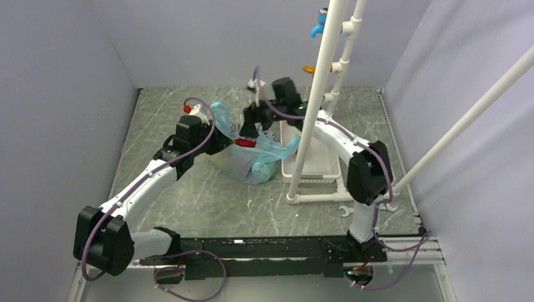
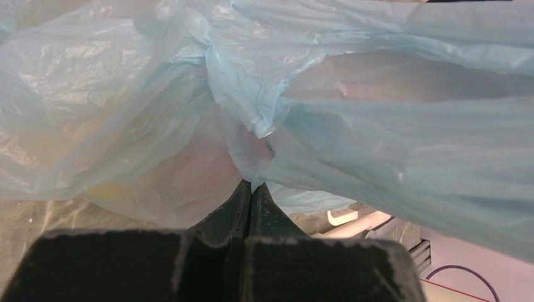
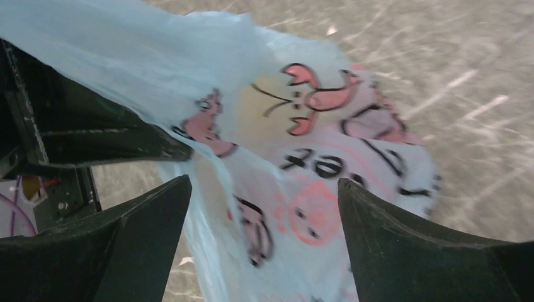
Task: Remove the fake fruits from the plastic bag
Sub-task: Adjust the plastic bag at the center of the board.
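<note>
The light-blue plastic bag (image 1: 252, 165) lies crumpled mid-table. A red fake fruit (image 1: 245, 143) shows at its mouth, and a greenish piece (image 1: 268, 170) shows through the film low on the right. My left gripper (image 1: 220, 141) is at the bag's left side. In the left wrist view the gripper (image 2: 253, 184) is shut on a fold of the bag (image 2: 378, 138), and a yellowish shape (image 2: 113, 189) shows dimly through the plastic. My right gripper (image 1: 250, 129) hangs over the bag's mouth. In the right wrist view it (image 3: 264, 195) stands open around the bag's printed film (image 3: 302, 126), not pinching it.
A white slotted basket (image 1: 315, 165) stands right of the bag. A white pipe frame (image 1: 315, 94) rises in front of the basket, with its foot (image 1: 293, 198) on the table and a slanted bar (image 1: 466, 119) to the right. Grey walls enclose the marbled table (image 1: 189, 195).
</note>
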`<state>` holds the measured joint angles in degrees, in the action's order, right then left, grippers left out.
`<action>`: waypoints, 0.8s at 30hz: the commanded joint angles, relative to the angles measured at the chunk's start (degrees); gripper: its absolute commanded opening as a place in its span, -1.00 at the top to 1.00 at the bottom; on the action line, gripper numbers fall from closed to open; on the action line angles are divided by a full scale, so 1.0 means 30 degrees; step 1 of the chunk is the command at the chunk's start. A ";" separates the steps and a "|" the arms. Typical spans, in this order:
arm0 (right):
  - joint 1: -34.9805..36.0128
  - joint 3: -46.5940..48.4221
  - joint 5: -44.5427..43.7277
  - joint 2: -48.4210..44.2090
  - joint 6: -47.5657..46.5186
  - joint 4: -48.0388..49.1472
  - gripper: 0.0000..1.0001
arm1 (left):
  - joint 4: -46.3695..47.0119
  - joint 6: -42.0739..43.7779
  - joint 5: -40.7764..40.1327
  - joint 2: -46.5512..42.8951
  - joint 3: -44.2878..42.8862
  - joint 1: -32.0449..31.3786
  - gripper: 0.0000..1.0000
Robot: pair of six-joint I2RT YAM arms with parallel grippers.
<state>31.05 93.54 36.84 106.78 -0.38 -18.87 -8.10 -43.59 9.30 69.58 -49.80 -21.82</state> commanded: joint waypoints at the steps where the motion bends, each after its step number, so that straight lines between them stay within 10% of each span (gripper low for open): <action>1: 0.1758 0.1352 -0.1800 0.0768 -0.1510 -0.1072 -0.72 | -0.0121 0.0742 0.0763 -0.0305 -0.0745 0.0068 1.00; 13: 0.1997 -0.0234 -0.3927 0.1372 -0.1444 0.1408 -0.48 | -0.0718 0.1076 0.1639 -0.0741 -0.0615 0.0374 1.00; 24: 0.2102 -0.0536 -0.5325 0.1677 0.1021 0.4461 0.69 | -0.3921 0.0944 0.1060 -0.2099 0.0039 0.0622 1.00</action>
<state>37.23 91.39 24.45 112.31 -2.33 -14.52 -14.28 -41.17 13.39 66.92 -49.84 -20.21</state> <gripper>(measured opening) 0.287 0.012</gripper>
